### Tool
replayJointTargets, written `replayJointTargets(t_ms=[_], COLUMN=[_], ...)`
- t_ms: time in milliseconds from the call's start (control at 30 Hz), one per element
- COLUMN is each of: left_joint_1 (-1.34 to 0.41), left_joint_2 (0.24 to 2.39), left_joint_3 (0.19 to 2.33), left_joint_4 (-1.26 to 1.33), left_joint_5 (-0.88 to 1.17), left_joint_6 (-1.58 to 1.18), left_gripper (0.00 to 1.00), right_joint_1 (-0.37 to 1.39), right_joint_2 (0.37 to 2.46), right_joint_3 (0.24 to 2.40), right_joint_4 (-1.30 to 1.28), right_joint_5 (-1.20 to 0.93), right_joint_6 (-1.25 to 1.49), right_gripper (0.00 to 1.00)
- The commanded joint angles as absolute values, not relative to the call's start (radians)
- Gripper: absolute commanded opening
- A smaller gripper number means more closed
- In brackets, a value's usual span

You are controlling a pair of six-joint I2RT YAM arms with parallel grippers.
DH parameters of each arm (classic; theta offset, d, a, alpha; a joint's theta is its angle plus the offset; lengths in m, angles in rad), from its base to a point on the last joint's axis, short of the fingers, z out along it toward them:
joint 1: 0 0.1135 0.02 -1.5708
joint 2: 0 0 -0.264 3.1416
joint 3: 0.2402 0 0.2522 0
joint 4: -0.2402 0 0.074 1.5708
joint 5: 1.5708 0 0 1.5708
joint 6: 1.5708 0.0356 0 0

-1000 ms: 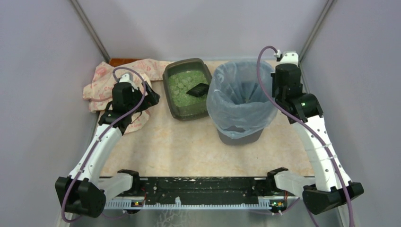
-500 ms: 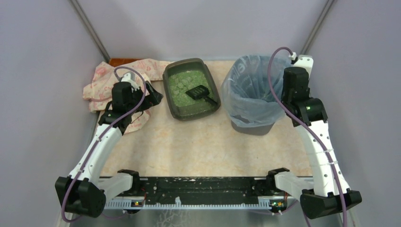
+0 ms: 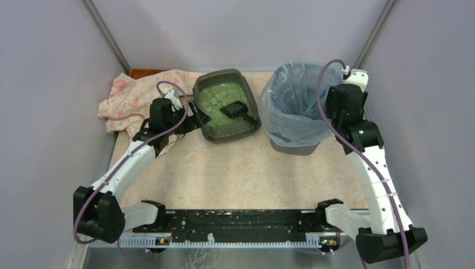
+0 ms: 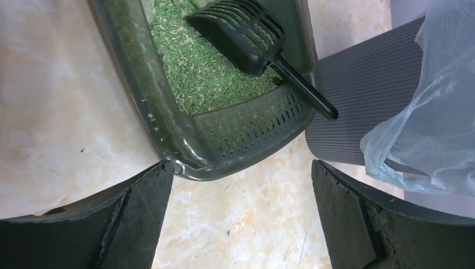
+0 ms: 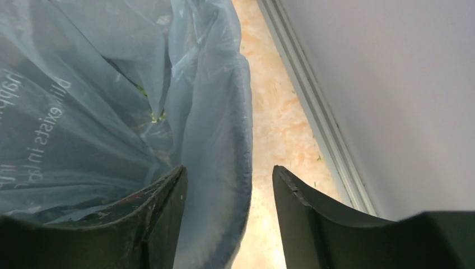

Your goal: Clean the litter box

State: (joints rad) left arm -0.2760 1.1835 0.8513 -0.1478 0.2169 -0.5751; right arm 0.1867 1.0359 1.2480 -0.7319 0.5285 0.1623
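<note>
- The left hand was released, its fingers spread wide just short of the near corner of the litter box and gripping nothing.
- The right hand was parted astride the bag-lined rim of the bin, one finger inside the bag and one outside. A gap showed beside the outer finger, so it looked unclenched.
- The litter box sat at the far edge of the surface, between a patterned cloth by the far-left corner and the bin on its right.
- The scoop lay in the green litter with its handle over the near-right rim, and neither hand held it.
- A few green flecks showed inside the bag, so some scooping seemed done. With the scoop lying loose, more scooping probably remained.
- The bottom of the bin was hidden by folds of bag, so the amount dumped could not be told.
- The far end of the box was cut off in the left wrist view, but from above pale rounded clumps could be made out there.
</note>
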Motion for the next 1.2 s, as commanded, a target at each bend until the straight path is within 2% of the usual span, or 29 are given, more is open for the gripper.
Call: replayJointTargets(t_ms=[0, 100, 200, 267, 400, 633, 1033, 1167], left_joint_1=[-0.323, -0.374, -0.441, -0.461, -0.467, -0.468, -0.467, -0.468], left_joint_2=[1.229, 1.269, 1.331, 1.383, 1.445, 1.514, 1.646, 1.697], left_joint_3=[0.911, 0.949, 1.02, 1.054, 1.059, 1.031, 1.033, 1.065], left_joint_4=[-0.092, -0.109, -0.198, -0.24, -0.228, -0.173, -0.187, -0.258], left_joint_5=[0.21, 0.118, -0.1, -0.173, -0.21, -0.29, -0.358, -0.382], left_joint_6=[-0.586, -0.564, -0.533, -0.534, -0.6, -0.679, -0.662, -0.656], left_gripper=[0.99, 0.98, 0.97, 0.97, 0.97, 0.97, 0.94, 0.83], right_joint_1=[0.184, 0.185, 0.184, 0.184, 0.184, 0.185, 0.184, 0.184], right_joint_2=[0.948, 0.92, 0.884, 0.859, 0.807, 0.814, 0.818, 0.825], right_joint_3=[1.295, 1.318, 1.333, 1.339, 1.338, 1.281, 1.261, 1.248], right_joint_4=[-0.655, -0.655, -0.647, -0.641, -0.606, -0.551, -0.552, -0.55], right_joint_5=[0.49, 0.471, 0.457, 0.43, 0.343, 0.028, 0.071, 0.084], right_joint_6=[0.161, 0.15, 0.146, 0.146, 0.141, 0.162, 0.129, 0.123], right_gripper=[0.62, 0.67, 0.68, 0.68, 0.68, 0.73, 0.74, 0.74])
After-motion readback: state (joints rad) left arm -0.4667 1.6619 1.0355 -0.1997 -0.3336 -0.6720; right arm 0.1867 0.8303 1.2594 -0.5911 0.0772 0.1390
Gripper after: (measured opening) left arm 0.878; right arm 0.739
